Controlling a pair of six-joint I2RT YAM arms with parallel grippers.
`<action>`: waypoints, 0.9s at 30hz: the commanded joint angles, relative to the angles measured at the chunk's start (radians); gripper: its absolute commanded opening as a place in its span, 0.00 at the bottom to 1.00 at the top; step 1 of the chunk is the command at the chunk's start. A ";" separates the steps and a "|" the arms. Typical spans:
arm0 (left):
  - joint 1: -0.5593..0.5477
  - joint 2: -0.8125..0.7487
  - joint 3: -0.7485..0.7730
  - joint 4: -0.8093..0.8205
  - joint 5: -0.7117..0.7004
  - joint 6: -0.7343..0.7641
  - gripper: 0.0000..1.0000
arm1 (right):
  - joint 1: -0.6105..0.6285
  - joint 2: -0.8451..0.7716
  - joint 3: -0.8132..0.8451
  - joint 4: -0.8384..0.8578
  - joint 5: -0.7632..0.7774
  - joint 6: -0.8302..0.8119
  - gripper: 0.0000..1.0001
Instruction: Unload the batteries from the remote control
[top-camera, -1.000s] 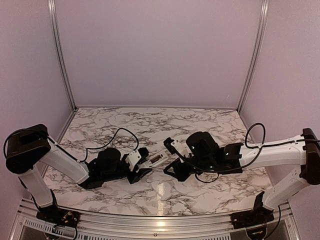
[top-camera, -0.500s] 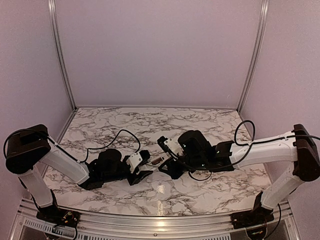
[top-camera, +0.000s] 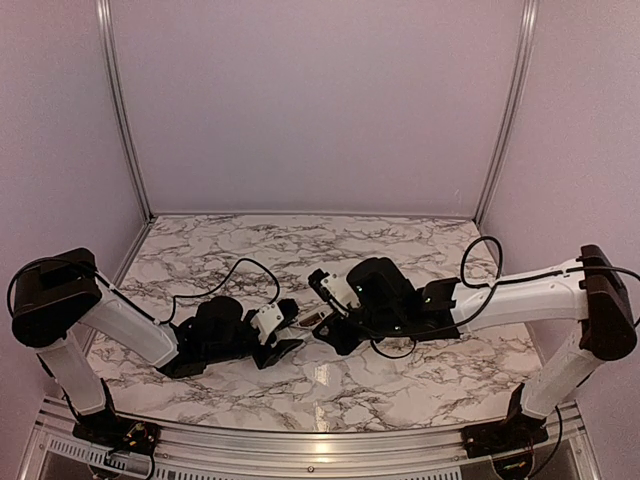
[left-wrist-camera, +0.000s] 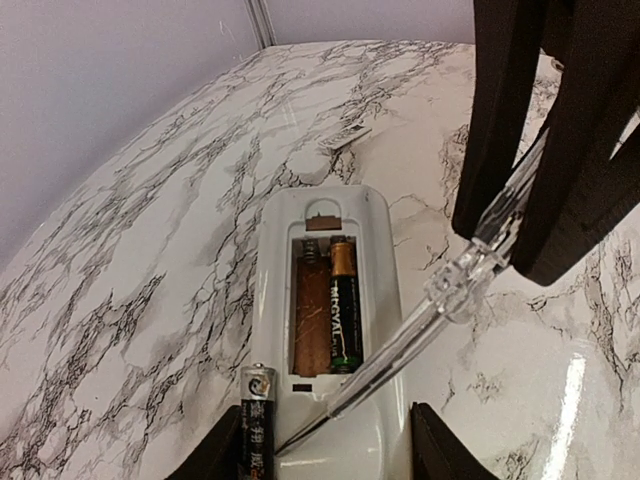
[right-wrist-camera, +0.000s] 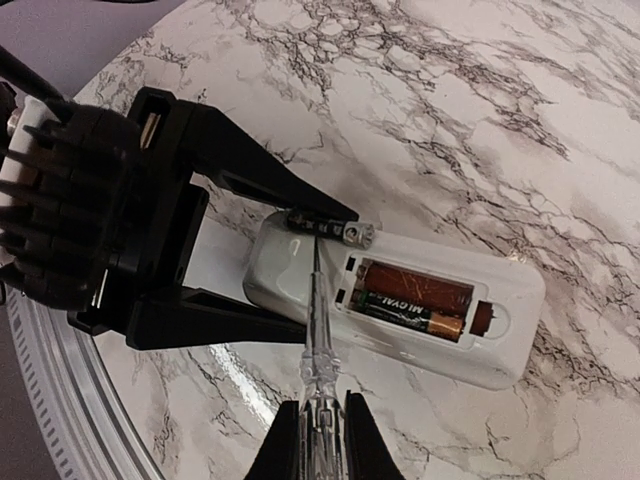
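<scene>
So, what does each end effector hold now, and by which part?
Left end effector: the remote control, by the end without the battery bay. Right end effector: a clear-handled tool, by its handle.

Right claw (top-camera: 324, 318) moved left, nearer left claw (top-camera: 288, 328), screwdriver (right-wrist-camera: 318, 340) now over remote control (right-wrist-camera: 500, 300)

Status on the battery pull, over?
Left gripper clamped on remote control. Right gripper shut on clear pry tool, tip near loose battery. Second battery seated in compartment. Nothing in the way.
</scene>
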 joint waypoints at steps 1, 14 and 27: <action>-0.017 0.001 0.013 0.014 0.056 0.019 0.00 | -0.042 0.013 0.059 -0.021 0.134 0.004 0.00; -0.018 0.001 0.015 0.003 0.062 0.019 0.00 | -0.059 -0.030 0.093 -0.084 0.187 0.006 0.00; -0.018 0.023 0.033 -0.014 0.049 0.022 0.00 | -0.065 -0.046 0.133 -0.171 0.247 -0.007 0.00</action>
